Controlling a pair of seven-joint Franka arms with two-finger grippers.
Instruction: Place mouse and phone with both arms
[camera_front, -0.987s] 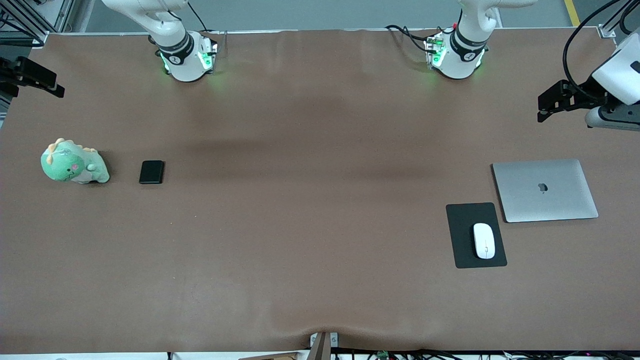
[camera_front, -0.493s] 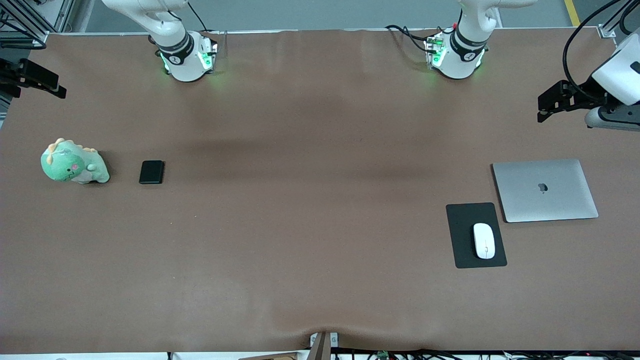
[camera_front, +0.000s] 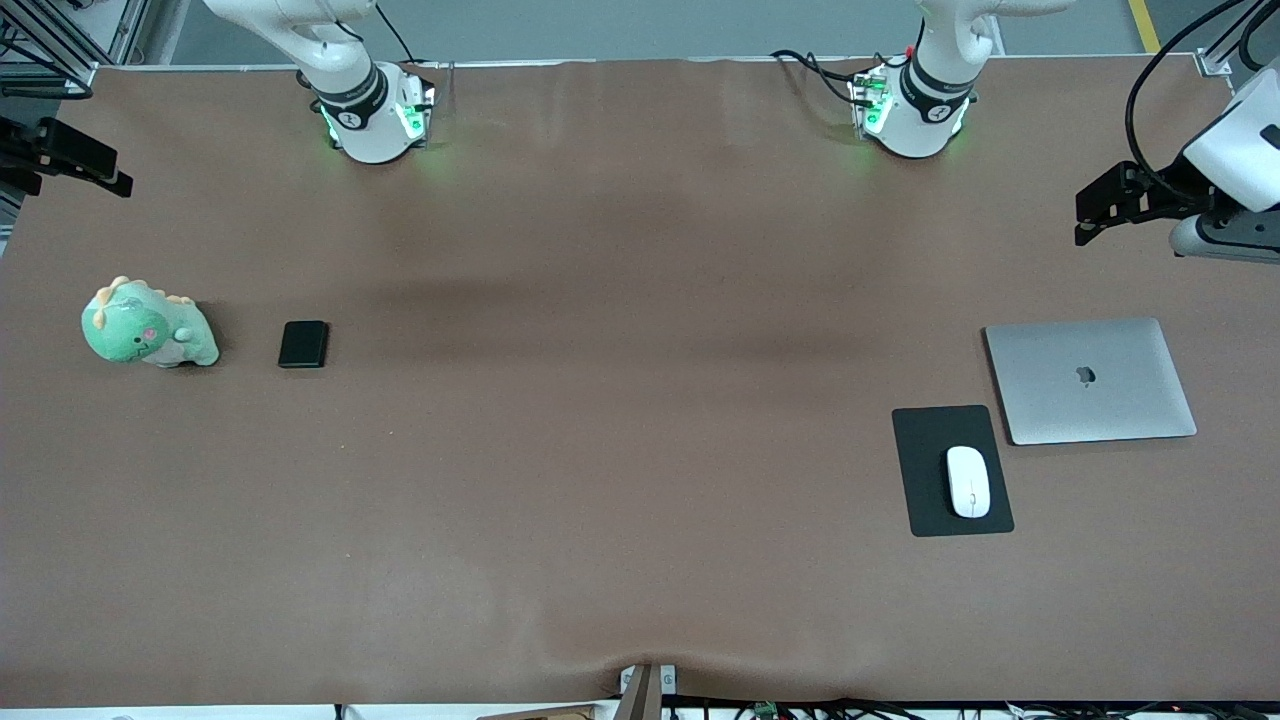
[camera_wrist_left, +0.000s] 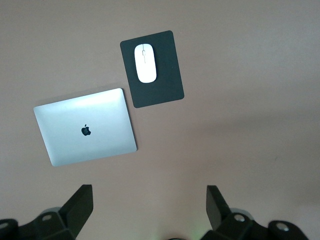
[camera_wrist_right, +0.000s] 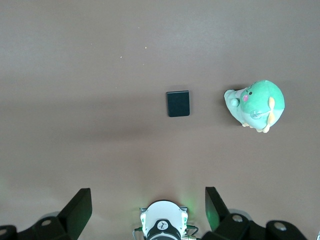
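Observation:
The white mouse (camera_front: 968, 481) lies on a black mouse pad (camera_front: 928, 440) toward the left arm's end of the table; it also shows in the left wrist view (camera_wrist_left: 145, 56). The black phone (camera_front: 303, 344) lies flat on the table toward the right arm's end and shows in the right wrist view (camera_wrist_right: 178, 103). My left gripper (camera_front: 1095, 210) hangs high over the left arm's end of the table, open and empty (camera_wrist_left: 149, 200). My right gripper (camera_front: 100, 170) hangs high over the right arm's end, open and empty (camera_wrist_right: 148, 200).
A closed silver laptop (camera_front: 1090, 380) lies beside the mouse pad (camera_wrist_left: 160, 85), farther from the front camera. A green plush dinosaur (camera_front: 145, 325) sits beside the phone, nearer the table's end. The arm bases (camera_front: 375, 115) stand along the table's back edge.
My right gripper has hardly moved. The mouse, the phone and the left gripper have not moved.

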